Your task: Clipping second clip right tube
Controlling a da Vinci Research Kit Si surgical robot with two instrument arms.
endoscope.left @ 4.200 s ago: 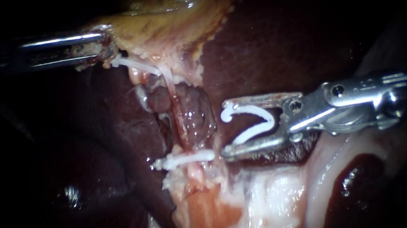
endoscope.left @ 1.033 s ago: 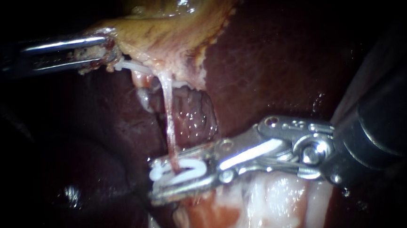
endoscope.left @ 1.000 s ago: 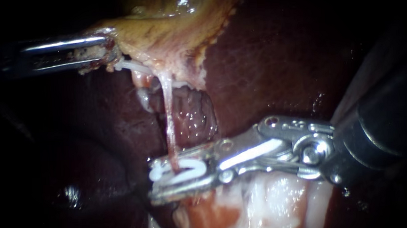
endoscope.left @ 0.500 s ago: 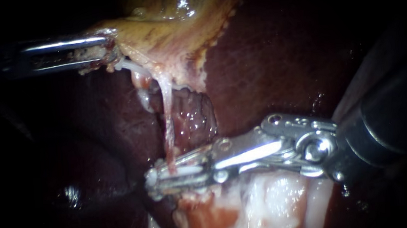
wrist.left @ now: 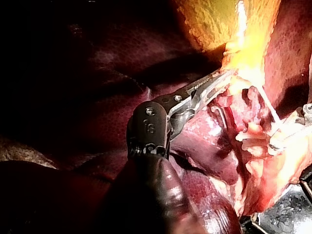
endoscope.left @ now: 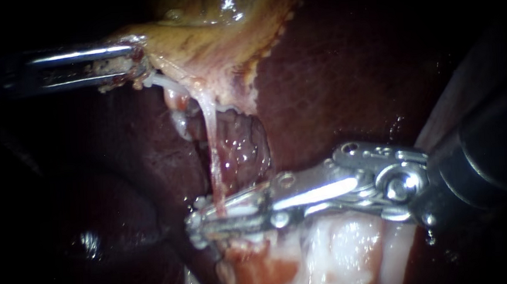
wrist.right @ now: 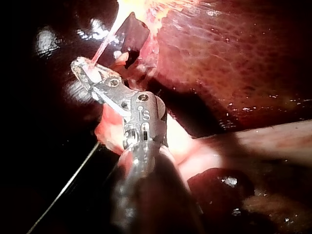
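So, our right instrument (endoscope.left: 199,228) has its jaws squeezed down on the white clip (endoscope.left: 238,208). The clip sits around the thin pale tube (endoscope.left: 213,156), at the end farthest from the gallbladder (endoscope.left: 200,39). That tube hangs taut from the gallbladder's lower edge straight into the jaws. Our left instrument (endoscope.left: 130,64) has its jaws clenched on the gallbladder's left rim. Dark liver (endoscope.left: 332,78) lies to the right of the gallbladder. We can't tell which tube this is.
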